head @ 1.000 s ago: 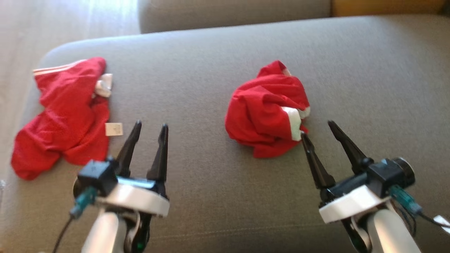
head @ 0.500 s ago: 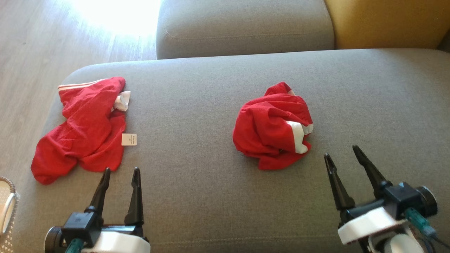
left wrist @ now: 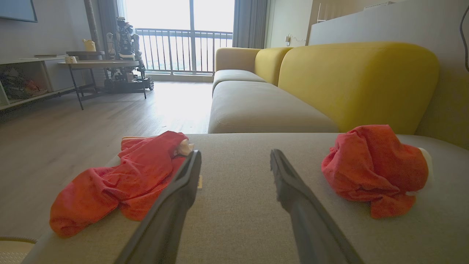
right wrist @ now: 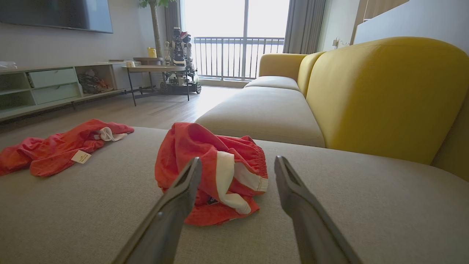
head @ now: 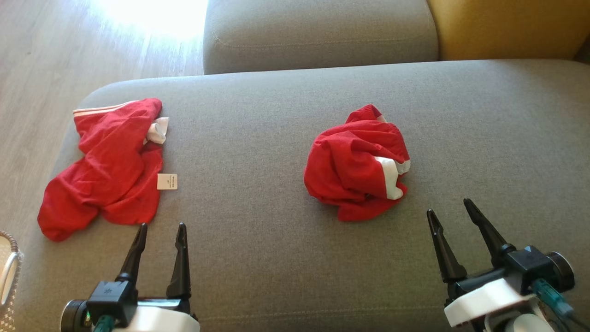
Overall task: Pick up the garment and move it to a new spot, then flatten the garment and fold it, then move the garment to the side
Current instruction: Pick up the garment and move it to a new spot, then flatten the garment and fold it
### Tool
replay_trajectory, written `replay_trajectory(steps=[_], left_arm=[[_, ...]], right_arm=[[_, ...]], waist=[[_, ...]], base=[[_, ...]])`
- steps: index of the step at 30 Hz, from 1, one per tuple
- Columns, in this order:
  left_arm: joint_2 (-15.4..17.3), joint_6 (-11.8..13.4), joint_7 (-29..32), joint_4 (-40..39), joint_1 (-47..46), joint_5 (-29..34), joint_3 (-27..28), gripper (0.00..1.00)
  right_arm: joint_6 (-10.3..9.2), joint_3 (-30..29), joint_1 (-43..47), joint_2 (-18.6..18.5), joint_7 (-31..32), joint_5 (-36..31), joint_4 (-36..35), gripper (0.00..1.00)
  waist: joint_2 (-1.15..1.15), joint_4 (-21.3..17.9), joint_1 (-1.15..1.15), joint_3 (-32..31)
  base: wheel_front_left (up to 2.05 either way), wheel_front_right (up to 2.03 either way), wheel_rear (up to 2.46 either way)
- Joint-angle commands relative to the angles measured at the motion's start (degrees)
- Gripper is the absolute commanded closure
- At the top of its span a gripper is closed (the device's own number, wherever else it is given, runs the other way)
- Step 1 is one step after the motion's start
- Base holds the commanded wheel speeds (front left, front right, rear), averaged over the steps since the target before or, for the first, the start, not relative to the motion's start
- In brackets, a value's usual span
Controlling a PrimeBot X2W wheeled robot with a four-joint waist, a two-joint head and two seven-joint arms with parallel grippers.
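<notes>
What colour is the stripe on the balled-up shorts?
White stripe on red shorts; clearest in the right wrist view.

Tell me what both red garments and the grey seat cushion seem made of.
Crumpled red garment: soft matte knit, probably cotton jersey; bunches in loose folds.
Spread red garment: seemingly same cloth, limp, wrinkled.
Grey seat cushion: matte woven upholstery, fine weave visible.

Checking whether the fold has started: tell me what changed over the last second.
Both arms drew back toward the robot: the left gripper to the near edge of the spread red garment, the right gripper off the edge of the crumpled red garment. The head camera also shifted. Both grippers stayed open and empty; both garments lie unchanged on the grey couch seat.
</notes>
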Motion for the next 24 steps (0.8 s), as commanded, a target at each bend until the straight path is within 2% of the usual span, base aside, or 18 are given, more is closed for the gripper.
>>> replay_trajectory(steps=[1,13,18,24], left_arm=[[-0.1,0.3,-0.3,-1.9,-2.4,0.4,1.5,0.00],[-0.1,0.8,-0.3,-1.8,-2.6,0.5,1.2,0.00],[-0.1,0.2,-0.3,-1.5,-3.2,0.3,0.9,0.00],[-0.1,-3.5,-0.3,0.9,-7.8,-2.1,0.4,0.00]], right_arm=[[-0.01,1.0,-1.9,-0.2,-0.4,0.4,-2.2,0.00],[-0.01,0.7,-2.0,-0.2,-0.4,0.6,-2.3,0.00],[-0.01,1.0,-2.2,-0.2,-0.4,0.5,-2.5,0.00],[-0.01,1.5,-3.3,-0.2,-0.4,0.6,-2.9,0.00]], waist=[[0.00,0.0,0.00,0.0],[0.00,0.2,0.00,-0.1],[0.00,-0.1,0.00,0.3],[0.00,-2.8,0.00,1.7]], base=[[0.00,0.00,0.00],[0.00,0.00,0.00],[0.00,0.00,0.00],[0.00,0.00,0.00]])
